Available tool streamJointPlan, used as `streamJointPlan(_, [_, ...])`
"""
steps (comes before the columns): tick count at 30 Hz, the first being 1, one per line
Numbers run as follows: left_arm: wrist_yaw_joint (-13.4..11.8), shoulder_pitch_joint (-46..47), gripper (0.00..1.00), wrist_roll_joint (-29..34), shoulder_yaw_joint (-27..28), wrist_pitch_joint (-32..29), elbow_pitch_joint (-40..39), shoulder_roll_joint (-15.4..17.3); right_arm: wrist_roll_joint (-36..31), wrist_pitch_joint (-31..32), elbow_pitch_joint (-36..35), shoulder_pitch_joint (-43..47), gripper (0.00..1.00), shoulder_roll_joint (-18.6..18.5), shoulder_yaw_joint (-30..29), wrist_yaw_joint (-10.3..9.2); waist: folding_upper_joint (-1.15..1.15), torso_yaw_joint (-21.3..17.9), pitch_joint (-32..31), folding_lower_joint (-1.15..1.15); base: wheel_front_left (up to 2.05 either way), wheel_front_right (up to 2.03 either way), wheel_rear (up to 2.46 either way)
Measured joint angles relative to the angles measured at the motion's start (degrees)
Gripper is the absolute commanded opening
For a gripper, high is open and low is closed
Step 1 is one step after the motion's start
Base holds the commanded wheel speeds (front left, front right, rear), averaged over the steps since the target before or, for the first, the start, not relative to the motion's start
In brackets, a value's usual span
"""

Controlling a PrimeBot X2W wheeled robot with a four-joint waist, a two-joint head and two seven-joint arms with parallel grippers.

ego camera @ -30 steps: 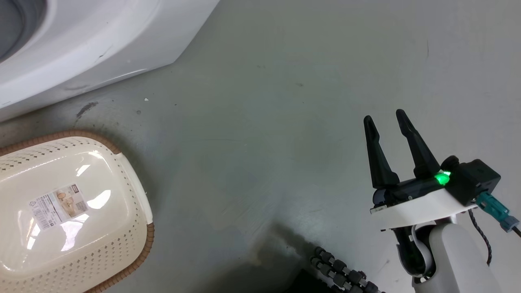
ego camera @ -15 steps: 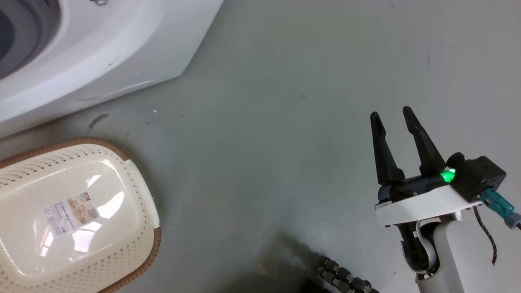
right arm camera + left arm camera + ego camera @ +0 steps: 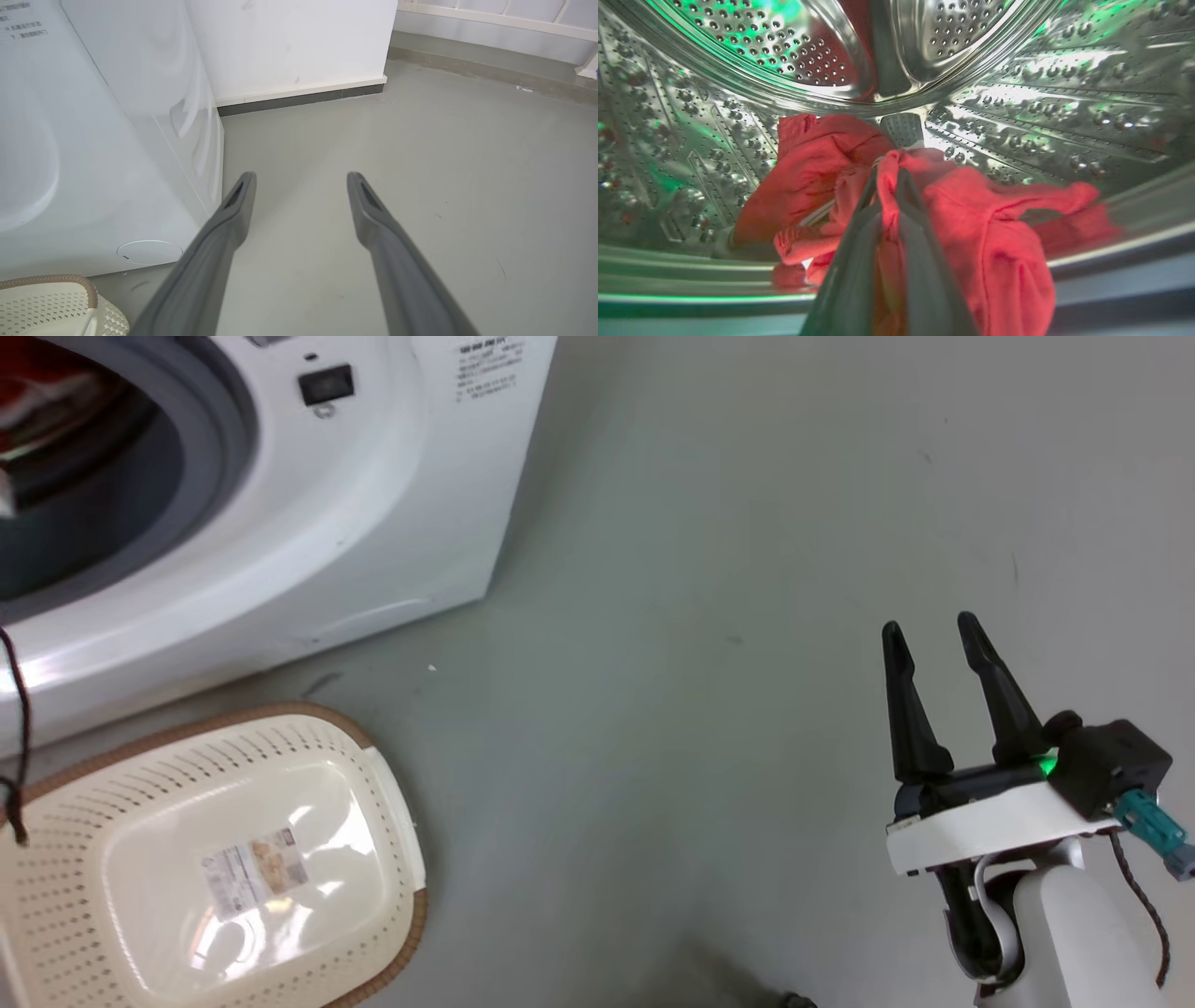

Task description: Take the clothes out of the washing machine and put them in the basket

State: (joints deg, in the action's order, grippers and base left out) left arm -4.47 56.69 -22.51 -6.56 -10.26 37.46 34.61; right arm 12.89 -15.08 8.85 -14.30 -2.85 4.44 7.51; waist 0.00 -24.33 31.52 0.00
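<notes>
The left hand [image 3: 888, 173] is inside the steel drum [image 3: 784, 51] of the washing machine [image 3: 373, 523]. Its two fingers are shut tight on a bunch of the red clothes [image 3: 980, 219]. The cloth is pinched right at the fingertips. More of it spills to both sides of the hand and hangs down below it, over the front lip of the drum.

I think the job right now is pulling this bunch out. To do it well, the hand should hold tight, because only a small fold is pinched and it could slip. It should pull straight back and a bit up, so the hanging part does not catch on the grey ring [image 3: 219, 448] round the hole. Going slowly would help, as some cloth may be tangled farther in.

The right hand [image 3: 929, 625] is open and holds nothing, with bare floor [image 3: 700, 569] under it. The basket [image 3: 280, 714] sits on the floor well off to that hand's left, close in front of the machine. No clothes are in it yet, so the job looks only just begun.

There is a paper label [image 3: 257, 873] on the basket's bottom with a little picture, but the words are too small to read. A patch of small print [image 3: 490, 364] sits on the machine's front, far ahead of the right hand and to its left. I cannot read it, and I see no brand name.
</notes>
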Motion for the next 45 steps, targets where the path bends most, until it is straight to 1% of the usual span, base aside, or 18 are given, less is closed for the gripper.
streamJointPlan(5, [0.93,-4.39,0.00,-1.43,0.74,9.59,4.05,-2.98,-1.49,0.00,1.16,1.63,1.00,0.00,-1.03,0.00,0.00,1.48,-4.50,0.00,0.00,0.00,0.00])
streamJointPlan(9, [1.87,-6.70,0.00,-1.37,0.20,16.36,6.41,-4.82,-2.60,0.00,1.74,3.22,1.00,0.00,-1.68,0.00,0.00,2.82,-8.47,-0.01,0.00,0.00,0.00])
streamJointPlan(12, [2.47,-8.52,0.00,-1.48,0.04,20.47,6.99,-6.19,-3.56,0.00,1.99,4.17,1.00,-0.01,-2.26,0.00,0.00,4.03,-11.42,-0.01,0.00,0.00,0.00])
streamJointPlan(15, [2.79,-10.49,0.00,-1.42,-0.19,22.92,6.84,-6.72,-4.41,0.00,2.11,5.27,1.00,0.00,-2.74,0.00,0.00,5.36,-14.29,-0.01,0.00,0.00,0.00])
streamJointPlan(22, [2.91,-15.13,0.00,-0.96,-0.55,25.01,2.82,-9.14,-5.83,0.00,2.46,7.41,1.00,-0.01,-3.82,0.00,0.00,8.87,-19.47,-0.01,0.00,0.00,0.00])
streamJointPlan(29, [1.74,-23.93,0.00,-1.00,0.87,25.16,-6.68,-10.93,-6.46,0.49,2.09,9.37,1.00,-0.01,-4.88,0.00,0.00,12.01,-22.70,-0.02,0.00,0.00,0.00])
streamJointPlan(33, [0.14,-29.48,0.00,-0.41,2.19,25.26,-15.74,-12.09,-7.06,1.30,1.38,10.45,1.00,-0.02,-5.61,0.00,0.00,13.70,-23.78,-0.01,0.00,0.00,0.00])
streamJointPlan(37, [-1.24,-36.32,0.00,0.16,2.36,25.32,-23.62,-13.62,-7.43,2.11,0.62,11.43,1.00,-0.02,-5.78,0.00,0.00,15.16,-24.95,-0.01,0.00,0.00,0.00])
streamJointPlan(41, [-2.94,-42.94,0.00,0.33,1.65,25.09,-29.39,-15.10,-7.87,3.09,-0.20,12.29,1.00,-0.02,-5.80,0.00,0.00,16.47,-25.98,-0.01,0.00,0.00,0.00])
streamJointPlan(45, [-4.24,-48.96,0.00,0.20,0.38,23.56,-33.46,-16.55,-8.27,3.90,-1.16,12.84,1.00,-0.02,-5.87,0.00,0.00,17.66,-26.46,-0.01,0.00,0.00,0.00])
